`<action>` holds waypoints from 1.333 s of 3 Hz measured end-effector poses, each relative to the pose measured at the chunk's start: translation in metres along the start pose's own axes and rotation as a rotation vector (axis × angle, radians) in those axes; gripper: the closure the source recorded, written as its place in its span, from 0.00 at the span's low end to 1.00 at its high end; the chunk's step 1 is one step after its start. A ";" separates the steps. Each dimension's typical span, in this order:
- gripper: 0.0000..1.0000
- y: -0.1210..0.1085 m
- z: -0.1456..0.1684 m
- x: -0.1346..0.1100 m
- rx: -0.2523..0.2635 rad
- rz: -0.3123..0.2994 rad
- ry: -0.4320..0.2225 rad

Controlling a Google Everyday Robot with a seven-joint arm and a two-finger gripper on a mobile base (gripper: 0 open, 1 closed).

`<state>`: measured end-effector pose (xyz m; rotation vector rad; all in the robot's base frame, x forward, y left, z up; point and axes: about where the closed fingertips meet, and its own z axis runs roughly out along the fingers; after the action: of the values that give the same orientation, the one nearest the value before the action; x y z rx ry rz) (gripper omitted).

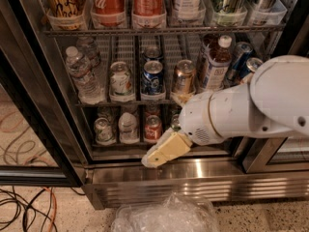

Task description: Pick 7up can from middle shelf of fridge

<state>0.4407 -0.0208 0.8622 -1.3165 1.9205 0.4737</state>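
Note:
The fridge (193,175) stands open in front of me. The 7up can (120,80), pale with a green logo and silver top, stands upright on the middle shelf (125,102), second lane from the left. It sits between a water bottle (82,74) and a blue can (152,78). My gripper (163,152), cream-coloured on the white arm (251,108), hangs in front of the bottom rack's front edge, just above the steel base panel. It is below and to the right of the 7up can, apart from it, and holds nothing that I can see.
A bronze can (183,77), a white-capped bottle (215,62) and more cans stand right of the blue can. Tall drinks of mixed colours fill the top rack. Cans (152,128) line the bottom rack. A crumpled plastic bag (166,214) and cables (29,207) lie on the floor. A black door frame (29,129) stands at left.

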 end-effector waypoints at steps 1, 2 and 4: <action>0.00 0.018 0.027 -0.012 -0.006 0.024 -0.092; 0.00 0.035 0.043 -0.035 -0.023 0.023 -0.162; 0.00 0.037 0.051 -0.041 -0.001 0.054 -0.204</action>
<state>0.4340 0.0534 0.8561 -1.1715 1.7897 0.6125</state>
